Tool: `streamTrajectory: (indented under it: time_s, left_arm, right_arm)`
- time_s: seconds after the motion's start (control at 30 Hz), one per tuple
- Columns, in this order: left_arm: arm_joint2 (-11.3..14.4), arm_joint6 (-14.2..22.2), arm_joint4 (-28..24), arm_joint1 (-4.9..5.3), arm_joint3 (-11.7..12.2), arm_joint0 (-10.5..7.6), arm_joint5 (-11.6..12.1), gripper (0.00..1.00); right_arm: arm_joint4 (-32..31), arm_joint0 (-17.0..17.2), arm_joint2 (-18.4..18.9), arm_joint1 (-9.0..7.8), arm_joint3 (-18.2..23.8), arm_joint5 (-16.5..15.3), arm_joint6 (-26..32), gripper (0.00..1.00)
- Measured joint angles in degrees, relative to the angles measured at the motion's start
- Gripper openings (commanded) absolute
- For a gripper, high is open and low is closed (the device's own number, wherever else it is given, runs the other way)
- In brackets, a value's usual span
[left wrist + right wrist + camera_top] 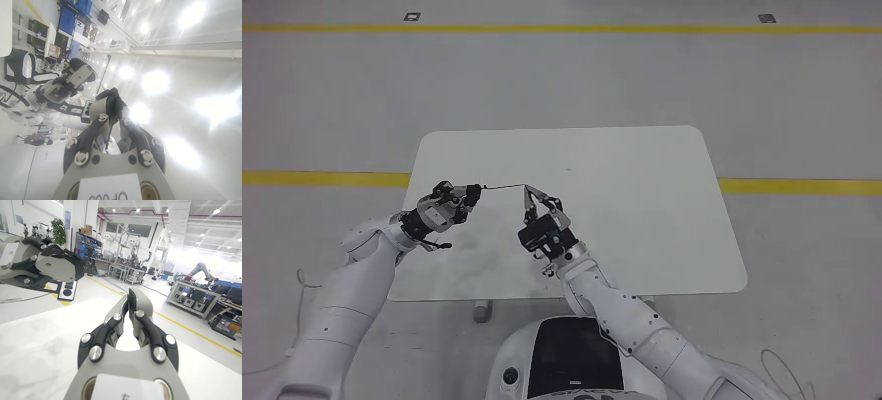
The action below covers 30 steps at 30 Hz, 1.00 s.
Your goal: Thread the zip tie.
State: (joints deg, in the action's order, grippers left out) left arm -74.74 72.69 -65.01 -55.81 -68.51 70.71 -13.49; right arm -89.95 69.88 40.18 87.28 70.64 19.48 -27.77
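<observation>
Over table (642, 200), left gripper (471, 192) on zip tie (504, 187)

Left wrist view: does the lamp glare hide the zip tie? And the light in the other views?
Left wrist view: strong glare around the ceiling lamps, but the zip tie shows dark inside the left gripper; right wrist view: even light on the table; top view: even, no glare.
</observation>
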Motion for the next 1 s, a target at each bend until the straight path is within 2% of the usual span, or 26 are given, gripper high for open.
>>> streamTrajectory:
  time_s: [0.83,0.87,0.9,1.0]
  left_arm:
    - [0.00,0.00,0.00,0.00,0.00,0.00,0.00,0.00]
    - [0.00,0.00,0.00,0.00,0.00,0.00,0.00,0.00]
    - [0.00,0.00,0.00,0.00,0.00,0.00,0.00,0.00]
    - [0.00,0.00,0.00,0.00,0.00,0.00,0.00,0.00]
  right_arm:
    - [0.00,0.86,2.15,-0.99,0.34,0.00,-0.36,0.00]
    - [0.00,1.04,2.38,-1.09,0.49,0.00,-0.26,0.44]
    - [0.04,1.36,2.55,-1.17,0.84,-0.08,-0.06,1.00]
    - [1.86,2.55,3.60,-1.33,2.68,-1.27,0.43,1.00]
